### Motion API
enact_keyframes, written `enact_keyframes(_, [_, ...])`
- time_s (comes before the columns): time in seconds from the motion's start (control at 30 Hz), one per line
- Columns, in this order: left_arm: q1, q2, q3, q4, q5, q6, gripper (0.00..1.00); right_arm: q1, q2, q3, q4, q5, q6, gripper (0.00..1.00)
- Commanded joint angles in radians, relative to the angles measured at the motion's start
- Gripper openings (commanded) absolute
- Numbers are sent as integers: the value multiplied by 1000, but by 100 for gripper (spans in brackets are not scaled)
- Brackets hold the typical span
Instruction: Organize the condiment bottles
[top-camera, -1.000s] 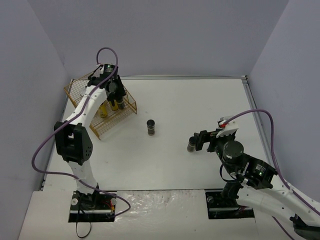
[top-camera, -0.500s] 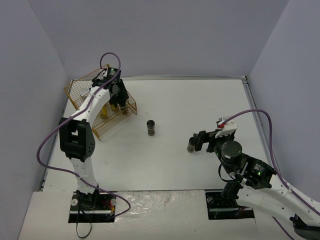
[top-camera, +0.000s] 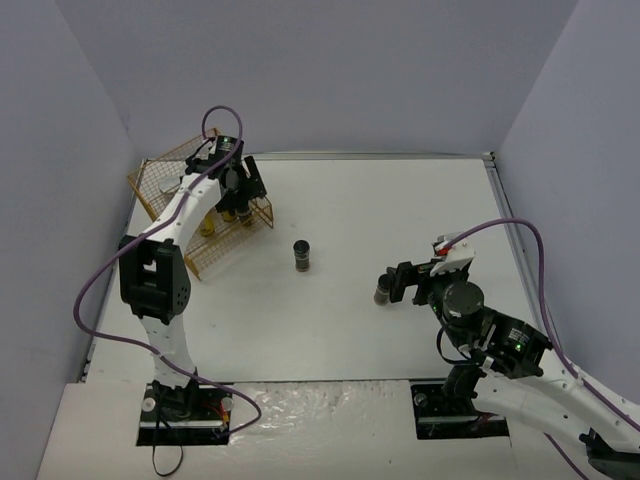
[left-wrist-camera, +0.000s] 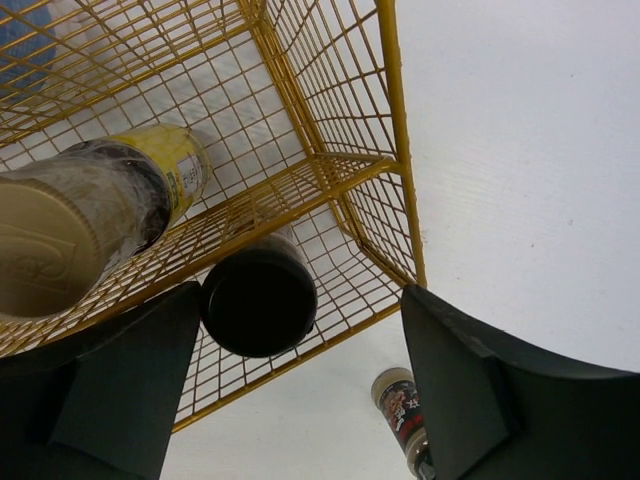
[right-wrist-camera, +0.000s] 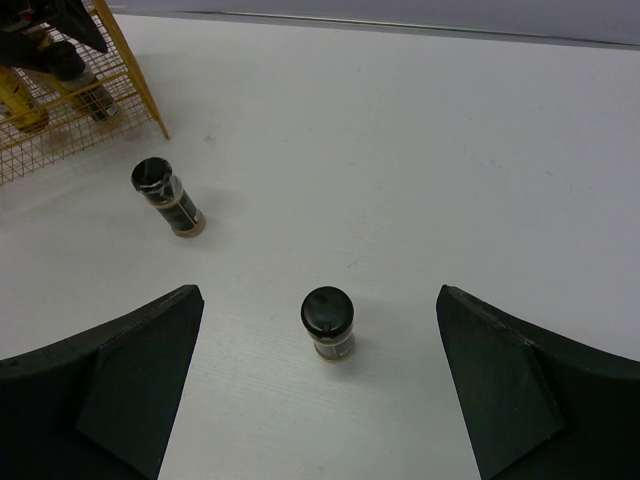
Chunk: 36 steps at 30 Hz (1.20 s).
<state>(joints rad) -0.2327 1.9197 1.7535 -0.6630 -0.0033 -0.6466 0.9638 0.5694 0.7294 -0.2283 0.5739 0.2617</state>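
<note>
- The gold wire rack stands at the far left corner of the table, its open side tilted toward the middle.
- The left claw hovers over the rack's right end. Its fingers are spread wide and hold nothing.
- In the left wrist view a black-capped rack jar stands inside the rack at that end, between the spread fingers and close to the left one. Whether it touches that finger cannot be told.
- A yellow bottle with a tan cap stands beside the rack jar, deeper in the rack.
- A blue label shows blurred at the rack's far inner corner; what it belongs to is unclear.
- The near jar, dark and upright, stands on the bare table just outside the rack's right end.
- The far jar, black-capped and upright, stands well apart from the rack, farther right.
- The right claw is held high above the table, well short of the far jar, on the side away from the rack, with its jaws wide open and empty.
</note>
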Motion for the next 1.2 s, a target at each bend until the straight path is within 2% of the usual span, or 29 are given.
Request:
enact_keyframes(0.0, [4, -125, 18, 10, -37, 26, 79, 7, 12, 4, 69, 17, 8, 100])
enact_keyframes(0.2, [-36, -287, -66, -7, -11, 102, 94, 7, 7, 4, 67, 14, 8, 100])
enact_keyframes(0.37, [-129, -372, -172, 16, 122, 210, 95, 9, 3, 4, 69, 17, 7, 100])
enact_keyframes(0.5, [-219, -383, -243, 68, 163, 280, 95, 9, 4, 4, 67, 21, 7, 100])
enact_keyframes(0.67, [-298, -335, -282, 142, 191, 275, 96, 9, -6, 4, 67, 30, 10, 100])
enact_keyframes(0.87, [-353, -237, -244, 135, 107, 252, 95, 9, -33, -3, 68, 38, 15, 100])
enact_keyframes(1.17, [-390, -118, -204, 127, 67, 218, 86, 11, -37, -5, 68, 38, 19, 100])
